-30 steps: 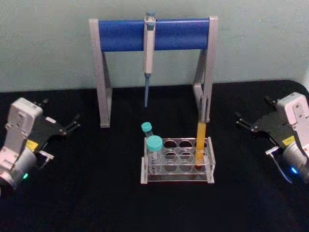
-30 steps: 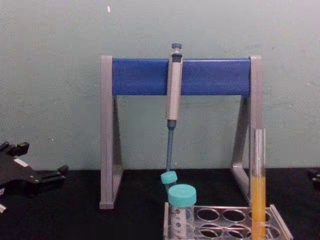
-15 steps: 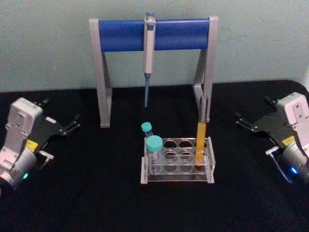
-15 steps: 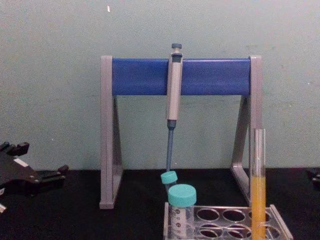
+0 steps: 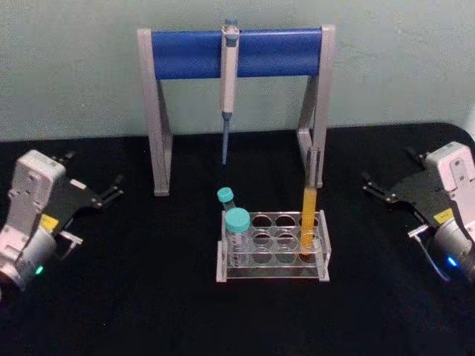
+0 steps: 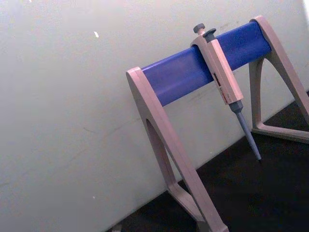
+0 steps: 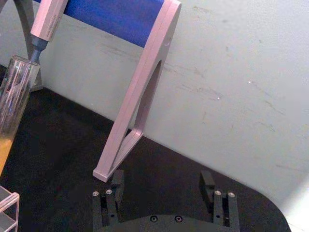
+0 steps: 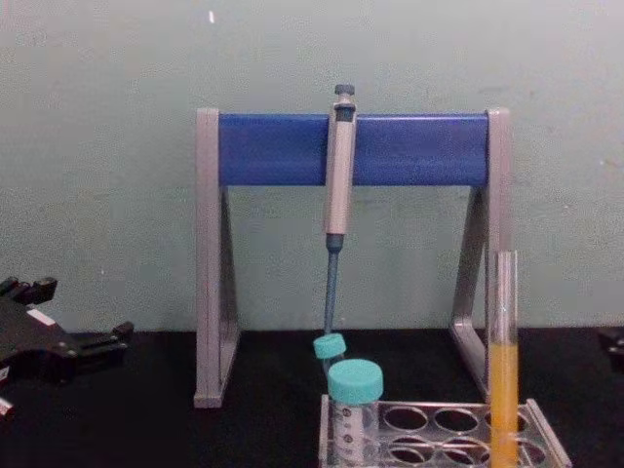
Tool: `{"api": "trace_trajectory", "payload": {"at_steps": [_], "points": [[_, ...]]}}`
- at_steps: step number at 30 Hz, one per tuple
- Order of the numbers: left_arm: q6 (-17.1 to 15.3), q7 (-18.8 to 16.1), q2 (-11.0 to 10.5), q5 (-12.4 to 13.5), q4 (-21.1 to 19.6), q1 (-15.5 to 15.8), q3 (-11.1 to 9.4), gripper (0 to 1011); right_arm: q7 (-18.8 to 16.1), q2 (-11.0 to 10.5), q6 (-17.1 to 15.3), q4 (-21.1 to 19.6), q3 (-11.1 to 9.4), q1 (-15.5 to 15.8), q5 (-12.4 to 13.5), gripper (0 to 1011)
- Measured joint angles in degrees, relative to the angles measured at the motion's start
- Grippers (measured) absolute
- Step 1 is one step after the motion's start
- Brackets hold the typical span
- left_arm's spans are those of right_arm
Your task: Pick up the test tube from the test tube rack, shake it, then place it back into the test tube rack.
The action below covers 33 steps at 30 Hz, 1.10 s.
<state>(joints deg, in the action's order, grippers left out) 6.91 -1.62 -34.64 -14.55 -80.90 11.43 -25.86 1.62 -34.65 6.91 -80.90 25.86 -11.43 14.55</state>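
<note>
black table (image 5: 148, 315) across the whole foreground, pale wall behind. at the middle of the rear edge: grey-and-blue pipette stand (image 5: 237, 52), upright, with a pipette (image 5: 228, 85) hung from its bar, tip down and clear of the surface.

near the left edge: left gripper (image 5: 96, 167), fingers spread wide, nothing between them, pointed toward the middle, well apart from the glassware. near the right edge: right gripper (image 5: 386, 165), likewise spread wide and empty, aimed inward; seen from its own wrist with both fingers (image 7: 117, 182) far apart and only black surface in the gap.

at the middle of the table, in front of the stand: test tube rack (image 5: 273, 274), clear, with rows of round holes. upright in the rack's right-hand column, row hard to tell: test tube (image 5: 308, 215), uncapped, lower part orange-yellow, touched by neither gripper. in the left-hand column: two teal-capped tubes (image 5: 237, 222), the wider one nearer the front, the slimmer one behind it.
</note>
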Motion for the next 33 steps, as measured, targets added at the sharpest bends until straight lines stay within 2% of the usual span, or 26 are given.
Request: {"api": "trace_trajectory", "payload": {"at_steps": [26, 33], "points": [[0.0, 0.0, 0.0, 0.0, 0.0, 0.0, 0.0, 1001, 0.0, 0.0, 0.0, 0.0, 0.0, 0.0, 0.0, 1000], [0.0, 0.0, 0.0, 0.0, 0.0, 0.0, 0.0, 1001, -1.4, -0.3, -0.1, -1.8, -1.4, 2.0, 0.1, 1000]]}}
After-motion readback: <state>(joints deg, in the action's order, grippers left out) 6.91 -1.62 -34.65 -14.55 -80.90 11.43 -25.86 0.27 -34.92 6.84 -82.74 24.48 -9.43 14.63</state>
